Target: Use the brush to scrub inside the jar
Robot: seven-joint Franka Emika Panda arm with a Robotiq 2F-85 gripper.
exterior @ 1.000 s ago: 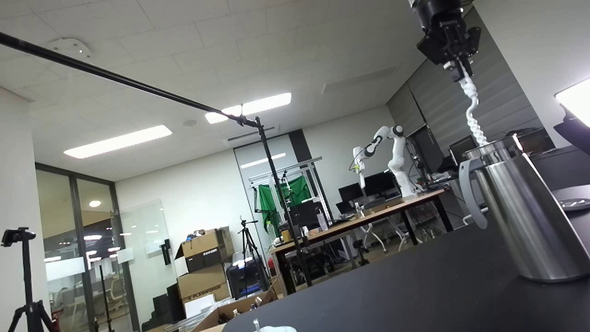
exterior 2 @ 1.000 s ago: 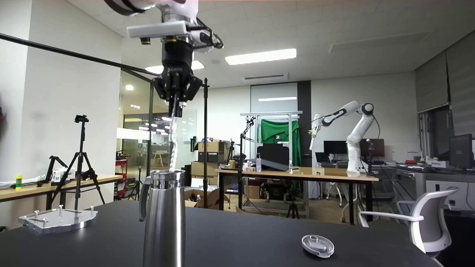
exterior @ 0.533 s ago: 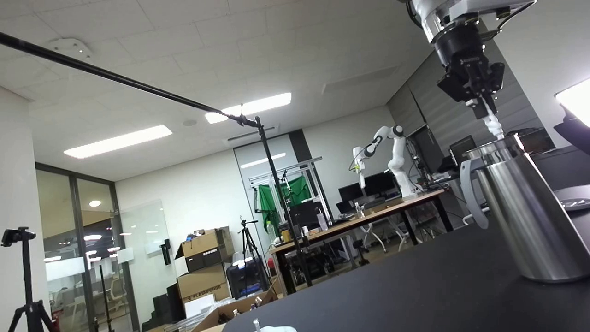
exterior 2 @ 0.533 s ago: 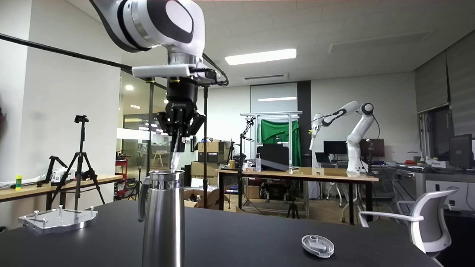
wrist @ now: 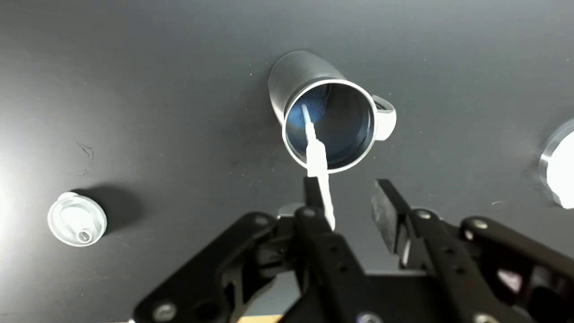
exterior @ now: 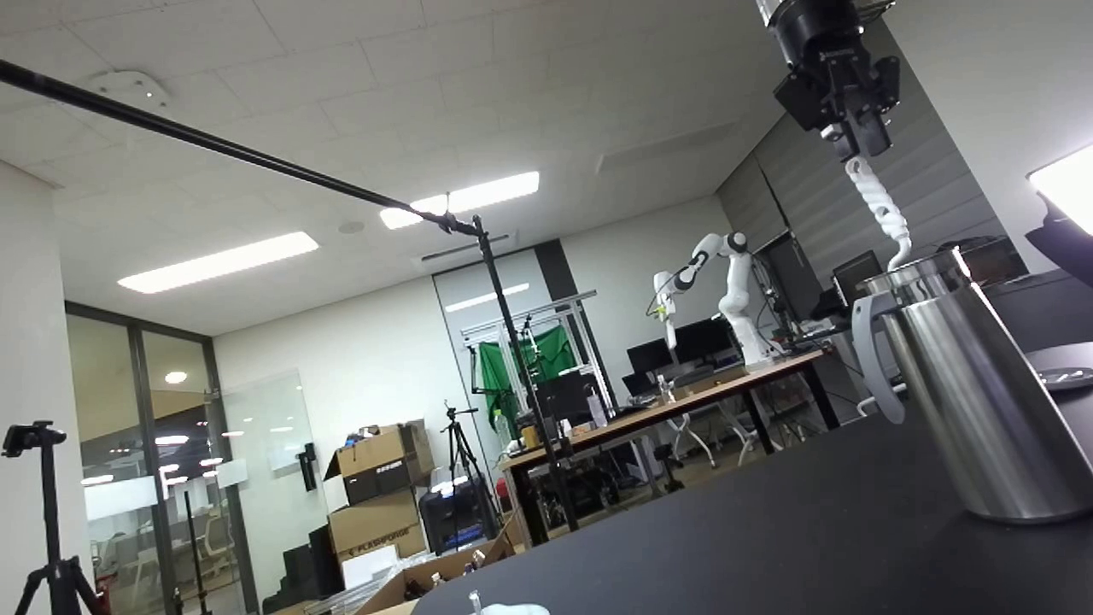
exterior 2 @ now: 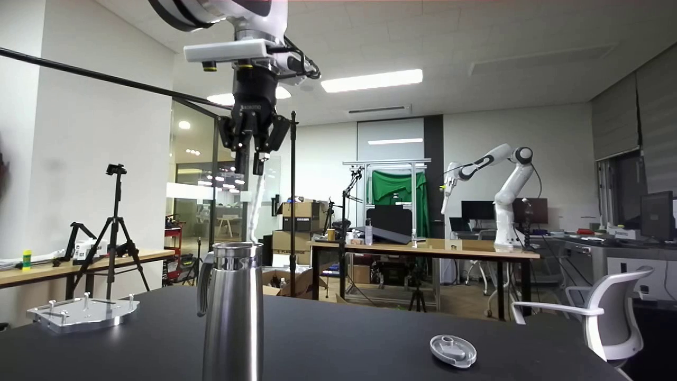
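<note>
The jar point(exterior: 982, 401) is a tall steel cylinder with a grey handle, upright on the black table. It also shows in an exterior view point(exterior 2: 232, 323) and in the wrist view point(wrist: 293, 74). The brush point(exterior: 879, 201) stands in the jar, its white twisted handle leaning out over the rim point(exterior 2: 255, 206). In the wrist view the handle point(wrist: 317, 157) runs down to a blue patch inside the jar. My gripper point(exterior: 862, 147) is above the jar with fingers apart point(exterior 2: 249, 166). The handle's upper end is by one fingertip point(wrist: 347, 184); I cannot tell whether they touch.
A clear round lid point(exterior 2: 453, 351) lies on the black table point(exterior 2: 349, 338); it also shows in the wrist view point(wrist: 77, 220). A clear plate with posts point(exterior 2: 84, 313) lies on the table's far side. A white chair point(exterior 2: 608, 317) stands beyond the table.
The gripper went down with the brush into the jar, then rose again. Its fingers have opened and let go of the handle, which now leans in the jar.
</note>
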